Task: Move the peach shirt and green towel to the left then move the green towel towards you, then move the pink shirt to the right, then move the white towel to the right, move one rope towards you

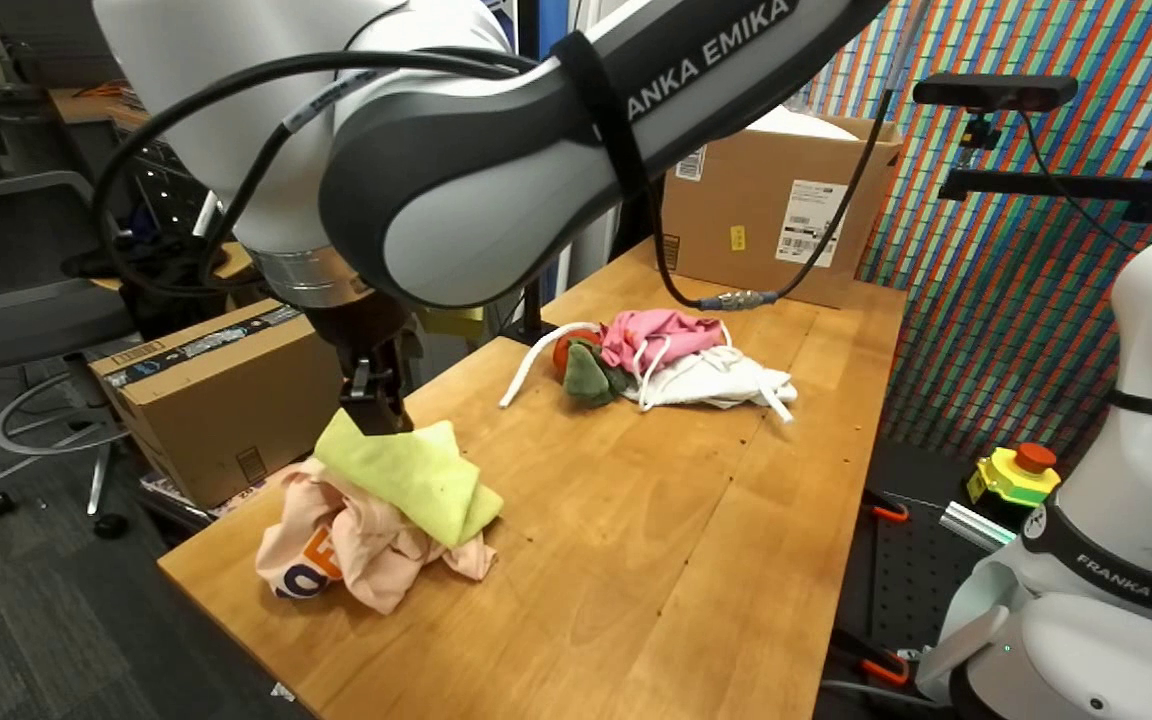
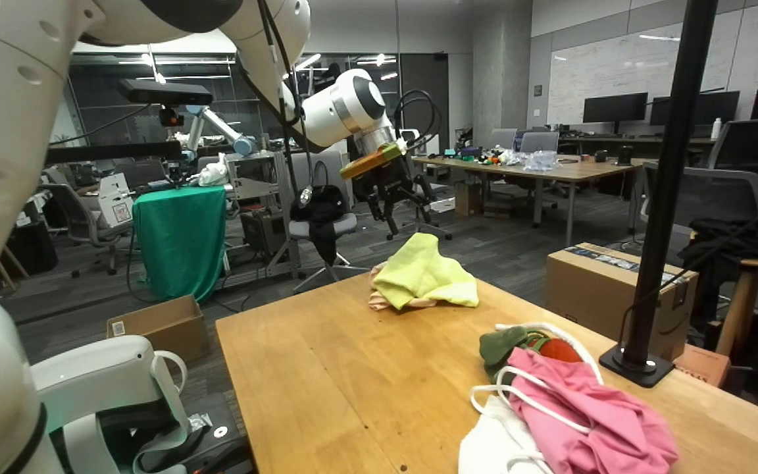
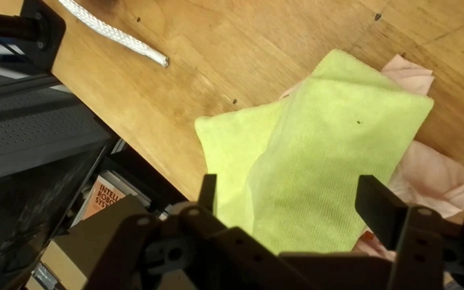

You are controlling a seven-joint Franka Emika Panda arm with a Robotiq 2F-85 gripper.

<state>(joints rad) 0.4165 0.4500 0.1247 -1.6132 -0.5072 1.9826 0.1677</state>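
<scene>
My black two-fingered claw (image 3: 286,183) is spread wide and grasps nothing, near and above the lime-green square towel of soft fabric (image 3: 328,161). This towel lies partly over the crumpled pale peach fabric shirt (image 1: 366,555), so I judge that the joint move to the left is done. The towel's own move towards you seems not yet made. Well apart from my claw, heaped together, are the bright pink fabric shirt (image 2: 606,411), the plain white cloth towel (image 1: 706,382) and the long, thin white rope (image 3: 113,34); their steps, I think, are all left.
</scene>
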